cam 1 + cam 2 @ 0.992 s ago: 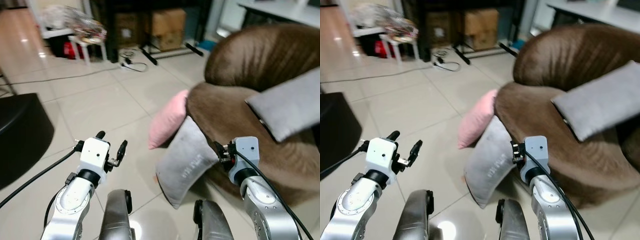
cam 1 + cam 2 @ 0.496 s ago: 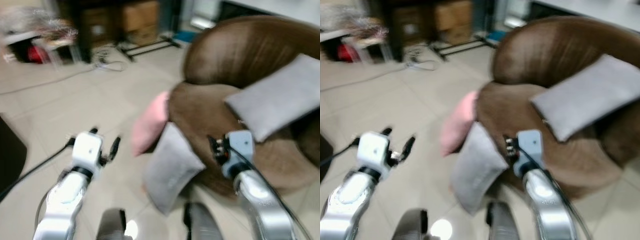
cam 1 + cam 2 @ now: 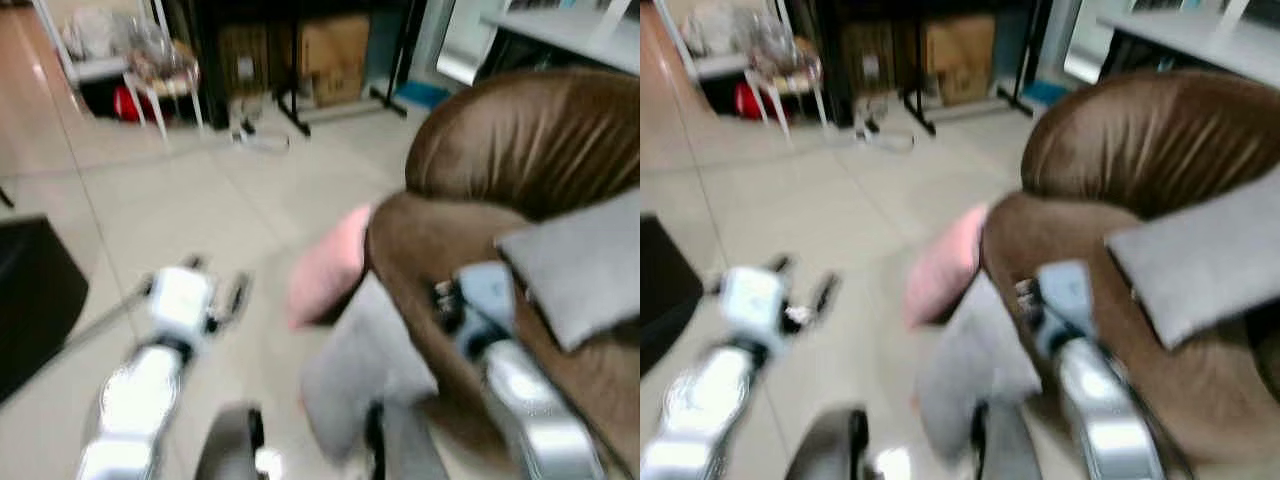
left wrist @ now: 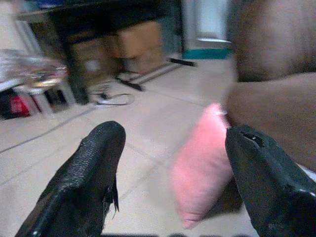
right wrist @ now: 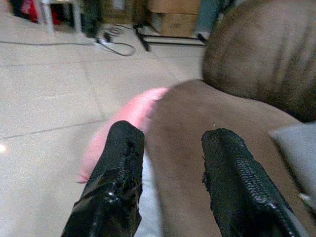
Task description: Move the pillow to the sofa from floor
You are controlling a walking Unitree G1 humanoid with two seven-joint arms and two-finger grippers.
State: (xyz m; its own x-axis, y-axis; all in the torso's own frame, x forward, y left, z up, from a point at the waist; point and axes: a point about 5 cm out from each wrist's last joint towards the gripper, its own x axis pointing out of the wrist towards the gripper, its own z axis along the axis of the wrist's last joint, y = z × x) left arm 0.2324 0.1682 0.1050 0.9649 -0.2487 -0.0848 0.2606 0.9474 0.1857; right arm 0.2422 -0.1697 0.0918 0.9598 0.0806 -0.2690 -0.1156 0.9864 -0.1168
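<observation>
Camera swung and blurred since earlier frames; pillows unmoved. Approach step, nothing held. Grey pillow (image 3: 365, 365) on floor (image 3: 180, 210), leaning against brown sofa (image 3: 500, 190); pink pillow (image 4: 202, 163) beside it. Left gripper (image 4: 173, 173) fingers apart, facing pink pillow. Right gripper (image 5: 170, 177) fingers apart, above sofa edge. Next: steady, lower, close on pillow.

Pale glossy tiled floor (image 3: 180, 200). Cardboard boxes (image 3: 335, 55) under dark stand at back. White stool (image 3: 160, 85), red item beneath, possibly bag. Cables (image 3: 255, 135) on floor. Black furniture (image 3: 30, 300) at left.
</observation>
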